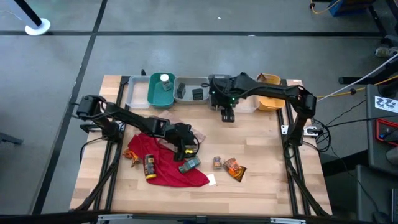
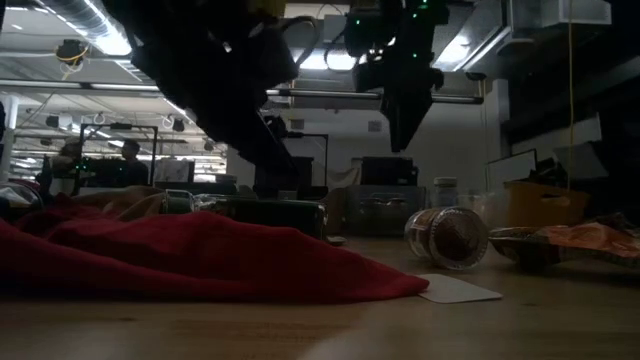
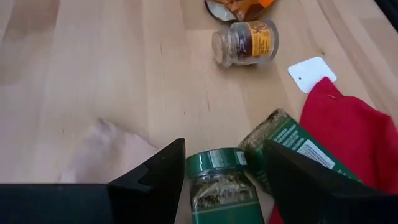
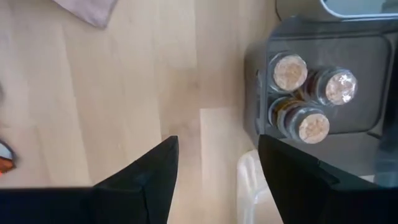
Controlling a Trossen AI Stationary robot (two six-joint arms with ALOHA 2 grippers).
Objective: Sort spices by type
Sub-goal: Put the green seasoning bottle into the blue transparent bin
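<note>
Two arms, so two grippers: the left gripper (image 3: 221, 177) and the right gripper (image 4: 214, 165), both with fingers spread.

Bins at the bench's 12 o'clock edge: six, namely a clear bin (image 1: 136, 91), a teal bin (image 1: 153, 92), a grey bin (image 1: 186, 85), a dark tray, a second clear bin and a yellow bin (image 1: 268, 99).

Cork-topped jars (image 4: 303, 93) in a dark tray: three.

One red cloth (image 1: 171, 167) and one tan cloth (image 3: 109, 152).

Loose on the bench or cloth:
- one green-capped jar (image 3: 219, 180)
- one green box (image 3: 297, 146)
- one brown jar (image 3: 245, 42)
- two orange packets (image 1: 235, 168)
- one yellow-capped bottle (image 1: 149, 167)
- one white card (image 3: 311, 73)

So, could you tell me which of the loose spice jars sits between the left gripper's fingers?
The green-capped jar, between the left gripper's open fingers; the small brown jar lies on its side farther off.
</note>
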